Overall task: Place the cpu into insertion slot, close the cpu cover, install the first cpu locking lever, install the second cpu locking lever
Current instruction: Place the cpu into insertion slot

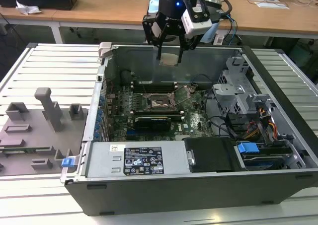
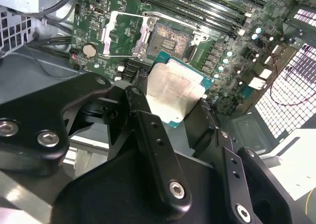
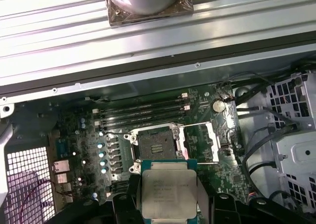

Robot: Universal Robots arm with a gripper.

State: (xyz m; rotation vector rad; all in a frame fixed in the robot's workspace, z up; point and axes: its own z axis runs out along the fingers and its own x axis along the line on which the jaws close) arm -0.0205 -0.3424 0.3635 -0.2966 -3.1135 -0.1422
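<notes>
Hanging over the open grey metal computer case [image 1: 278,81] and its green motherboard [image 1: 194,118], the black two-fingered gripper [image 1: 170,56] pinches the small square silver-topped cpu [image 3: 168,189] above the bare black-framed insertion slot [image 3: 157,146], whose silver frame-shaped cpu cover [image 3: 200,142] stands flipped open beside it.

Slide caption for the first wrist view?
The tool holds the cpu above the motherboard; insertion slot uncovered, cpu cover open beside it.

Legible text: none.
- Black label [image 1: 143,161] with white print is sitting on the power supply housing [image 1: 102,164]; its characters are too small to make out.
- Faint engraving is showing on the cpu [image 3: 168,192] top in the first wrist view, unreadable.
</notes>
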